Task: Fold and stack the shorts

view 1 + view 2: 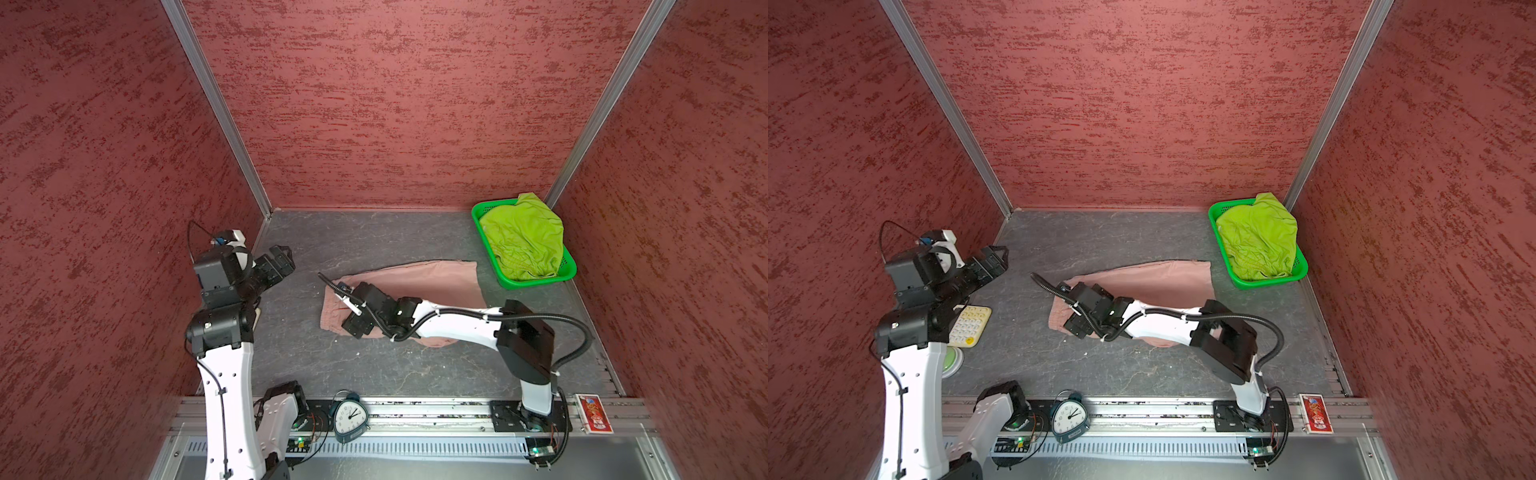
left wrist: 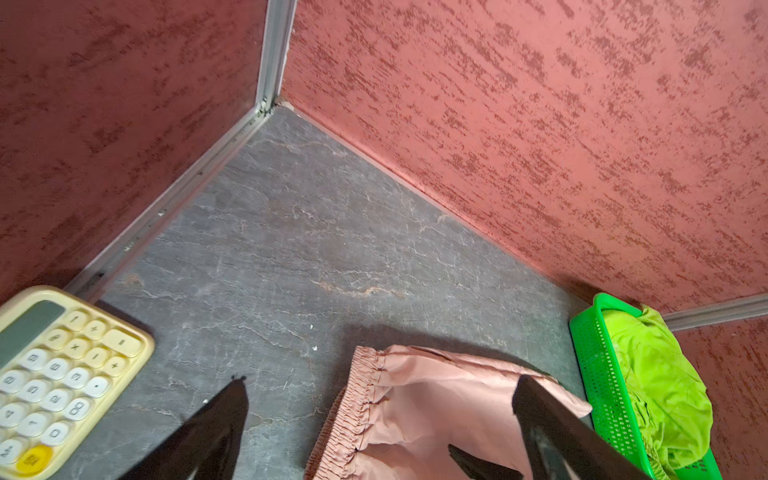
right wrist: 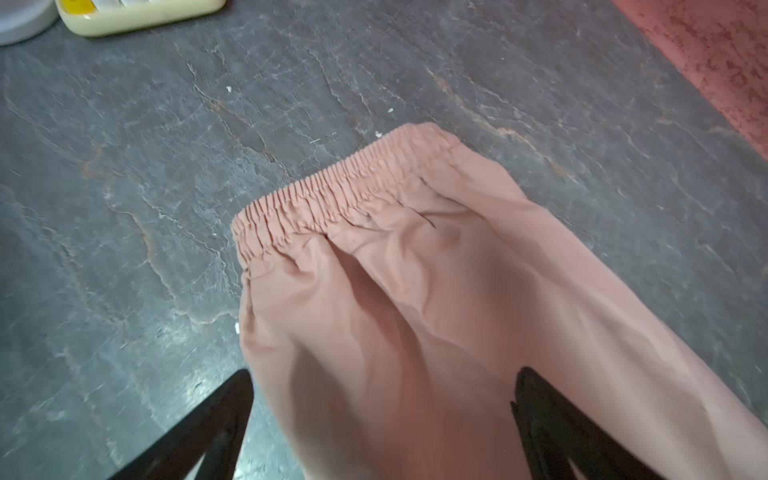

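The dusty pink shorts (image 1: 432, 280) (image 1: 1163, 280) lie flat mid-table, gathered waistband (image 3: 345, 183) toward the left. My right gripper (image 1: 347, 309) (image 1: 1071, 309) (image 3: 384, 374) hovers low over their waistband end. Its fingers (image 3: 540, 415) are spread wide: one stands over the cloth, one beside its edge, and nothing is pinched. My left gripper (image 1: 282, 257) (image 1: 996, 255) (image 2: 381, 380) is open and raised at the left, clear of the pink shorts (image 2: 436, 407). The lime green shorts (image 1: 523, 237) (image 1: 1258, 237) (image 2: 656, 374) lie crumpled in the basket.
The green perforated basket (image 1: 536, 283) (image 1: 1266, 283) (image 2: 594, 374) sits in the back right corner. A cream calculator (image 1: 970, 326) (image 2: 62, 374) and a round white disc (image 1: 953, 361) lie at the left. An alarm clock (image 1: 350, 417) and a red card box (image 1: 594, 413) rest on the front rail. Red walls enclose three sides.
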Controlling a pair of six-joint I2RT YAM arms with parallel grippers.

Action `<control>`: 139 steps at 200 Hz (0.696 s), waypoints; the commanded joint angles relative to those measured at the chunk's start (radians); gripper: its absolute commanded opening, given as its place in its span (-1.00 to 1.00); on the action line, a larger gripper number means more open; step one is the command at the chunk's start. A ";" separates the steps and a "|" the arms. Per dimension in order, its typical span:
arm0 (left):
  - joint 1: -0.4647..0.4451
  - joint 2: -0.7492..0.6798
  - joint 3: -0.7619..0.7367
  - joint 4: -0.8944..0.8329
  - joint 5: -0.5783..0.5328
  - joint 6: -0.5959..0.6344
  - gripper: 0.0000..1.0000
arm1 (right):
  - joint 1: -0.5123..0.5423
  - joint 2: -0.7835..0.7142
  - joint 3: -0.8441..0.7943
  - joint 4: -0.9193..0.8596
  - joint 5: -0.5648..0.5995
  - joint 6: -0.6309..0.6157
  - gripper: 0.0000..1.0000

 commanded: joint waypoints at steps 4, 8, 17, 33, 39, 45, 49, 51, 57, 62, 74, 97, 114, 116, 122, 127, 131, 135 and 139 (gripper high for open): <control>0.084 -0.013 0.038 -0.099 0.058 0.058 0.99 | 0.055 0.086 0.099 -0.029 0.113 -0.115 0.98; 0.104 -0.014 0.039 -0.101 0.072 0.061 0.99 | 0.062 0.100 0.115 -0.035 0.119 -0.124 0.98; 0.145 -0.018 0.038 -0.103 0.111 0.066 0.99 | 0.081 0.131 0.148 -0.044 0.134 -0.139 0.98; 0.171 -0.018 0.031 -0.101 0.127 0.071 0.99 | 0.106 0.183 0.205 -0.063 0.149 -0.160 0.98; 0.173 -0.018 0.027 -0.099 0.127 0.070 0.99 | 0.111 0.200 0.224 -0.071 0.150 -0.163 0.98; 0.175 -0.018 0.024 -0.094 0.129 0.067 0.99 | 0.117 0.218 0.244 -0.081 0.149 -0.169 0.98; 0.178 -0.019 0.021 -0.090 0.130 0.063 0.99 | 0.118 0.231 0.257 -0.089 0.152 -0.171 0.98; 0.180 -0.020 0.018 -0.087 0.132 0.062 0.99 | 0.120 0.237 0.263 -0.093 0.155 -0.172 0.98; 0.183 -0.022 0.010 -0.078 0.138 0.057 0.99 | 0.124 0.255 0.284 -0.106 0.162 -0.176 0.98; 0.185 -0.023 0.004 -0.073 0.141 0.055 0.99 | 0.125 0.269 0.295 -0.116 0.169 -0.182 0.98; 0.190 -0.024 -0.009 -0.068 0.150 0.051 0.99 | 0.126 0.306 0.334 -0.151 0.192 -0.188 0.98; 0.197 -0.026 -0.027 -0.066 0.163 0.050 0.99 | 0.126 0.378 0.399 -0.206 0.278 -0.223 0.98; 0.204 -0.025 -0.027 -0.069 0.167 0.049 0.99 | 0.125 0.400 0.421 -0.210 0.296 -0.250 0.98; 0.205 -0.026 -0.027 -0.069 0.167 0.050 0.99 | 0.125 0.403 0.423 -0.209 0.296 -0.252 0.98; 0.208 -0.024 -0.024 -0.071 0.168 0.050 0.99 | 0.125 0.407 0.430 -0.209 0.294 -0.260 0.98; 0.210 -0.023 -0.023 -0.071 0.168 0.050 0.99 | 0.126 0.414 0.437 -0.210 0.293 -0.266 0.98; 0.212 -0.021 -0.021 -0.071 0.167 0.051 0.99 | 0.124 0.419 0.442 -0.213 0.295 -0.270 0.98; 0.214 -0.020 -0.021 -0.070 0.168 0.050 0.99 | 0.125 0.424 0.447 -0.212 0.300 -0.275 0.98; 0.216 -0.018 -0.021 -0.072 0.170 0.048 0.99 | 0.125 0.429 0.452 -0.212 0.304 -0.282 0.98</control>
